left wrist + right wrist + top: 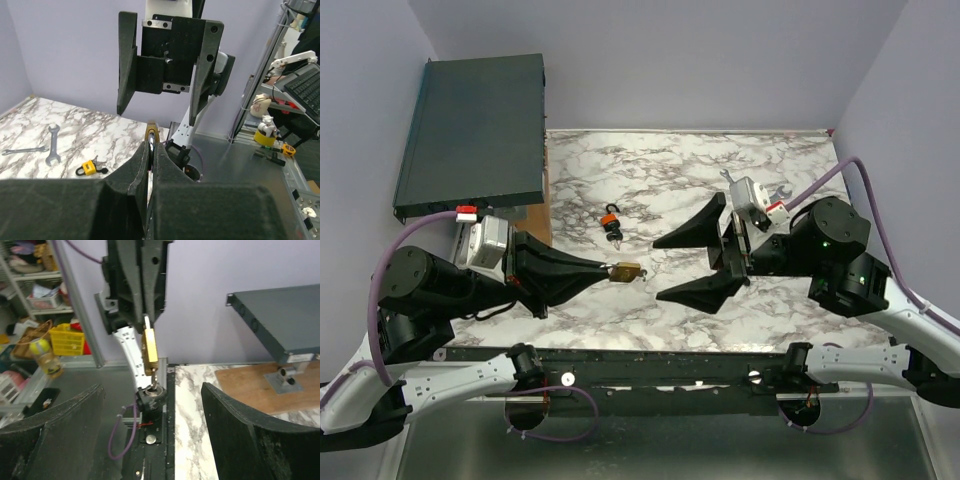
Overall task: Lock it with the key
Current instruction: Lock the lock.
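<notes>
left pincer [611, 270]: clamped on one end of the rectangular brass padlock [628, 271]. most of the brass body sticks out past the fingertips, held clear above the white-and-grey marbled worktop [650, 170]. right pincer [658, 270]: spread wide and holding nothing, its opening facing the padlock with no contact between them. in the right wrist view the padlock [149, 351] is seen edge-on with a small metal part at its lower end. whether that part is a key or the shackle cannot be told.

writing: a white label [299, 357] sits below the front edge of the flat dark metal case [472, 132], its print too small to read. the case is held up by a metal bracket above a brown wooden board [534, 214] at the far left of the worktop.

containers: a yellow plastic basket [67, 338] stands off the worktop, contents not discernible. a clear bottle with a yellow cap [44, 357] stands just beside it.

other items on the worktop: a small yellow padlock with black shackle and dark keys [89, 167] lies near the held padlock, on its far side. two grey open-ended spanners [52, 145] lie at the far side, near the right arm.
</notes>
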Controlling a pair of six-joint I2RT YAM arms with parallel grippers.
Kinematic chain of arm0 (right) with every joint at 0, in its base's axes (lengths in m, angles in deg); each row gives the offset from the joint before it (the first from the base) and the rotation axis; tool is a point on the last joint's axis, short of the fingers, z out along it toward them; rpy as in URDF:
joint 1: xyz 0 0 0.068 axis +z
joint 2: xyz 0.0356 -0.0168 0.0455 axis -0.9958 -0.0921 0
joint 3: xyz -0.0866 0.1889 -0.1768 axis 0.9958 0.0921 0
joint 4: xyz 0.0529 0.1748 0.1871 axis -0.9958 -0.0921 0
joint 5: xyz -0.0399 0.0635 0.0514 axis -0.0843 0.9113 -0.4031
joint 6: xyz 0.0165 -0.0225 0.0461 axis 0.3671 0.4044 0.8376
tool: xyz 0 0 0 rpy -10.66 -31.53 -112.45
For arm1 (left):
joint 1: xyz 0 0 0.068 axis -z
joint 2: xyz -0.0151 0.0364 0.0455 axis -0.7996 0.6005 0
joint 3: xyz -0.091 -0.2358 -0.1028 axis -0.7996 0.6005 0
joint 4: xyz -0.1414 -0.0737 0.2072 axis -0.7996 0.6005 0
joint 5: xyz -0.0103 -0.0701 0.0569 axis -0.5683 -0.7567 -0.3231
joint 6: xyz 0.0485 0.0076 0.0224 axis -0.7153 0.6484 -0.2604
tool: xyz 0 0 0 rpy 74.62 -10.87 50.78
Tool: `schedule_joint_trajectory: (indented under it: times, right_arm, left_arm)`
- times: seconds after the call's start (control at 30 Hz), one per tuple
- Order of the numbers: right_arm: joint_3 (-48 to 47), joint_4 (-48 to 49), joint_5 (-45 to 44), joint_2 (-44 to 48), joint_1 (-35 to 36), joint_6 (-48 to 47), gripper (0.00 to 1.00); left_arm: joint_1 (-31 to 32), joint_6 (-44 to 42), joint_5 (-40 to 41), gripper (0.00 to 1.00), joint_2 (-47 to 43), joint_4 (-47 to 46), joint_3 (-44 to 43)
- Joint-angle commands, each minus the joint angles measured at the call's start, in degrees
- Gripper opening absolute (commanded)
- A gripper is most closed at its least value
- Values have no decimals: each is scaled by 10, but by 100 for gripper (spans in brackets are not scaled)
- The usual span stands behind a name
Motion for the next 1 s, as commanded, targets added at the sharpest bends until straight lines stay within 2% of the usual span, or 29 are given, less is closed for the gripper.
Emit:
schedule_joint_trajectory:
  times: [0.0, 0.2, 0.37, 0.5, 0.73, 0.97]
  right_arm:
    - [-14, -27, 79, -11, -1, -1, 78]
    - [-16, -16, 59, -24, -1, 6, 59]
    - [-10, 5, 44, -17, -1, 15, 53]
    - [-11, 5, 31, -18, -1, 18, 43]
    - [-16, 3, 33, -28, -1, 21, 36]
    - [-18, 7, 33, -35, -1, 26, 22]
  left_arm:
    - [-3, 18, -35, 0, 7, -46, -1]
    - [-3, 21, -43, 0, 15, -50, -3]
    - [-4, 20, -38, 0, 14, -48, -1]
    - [-5, 22, -38, 0, 13, -50, 2]
    - [-7, 22, -37, 0, 13, -49, 3]
    - [-9, 24, -35, 0, 15, -48, 5]
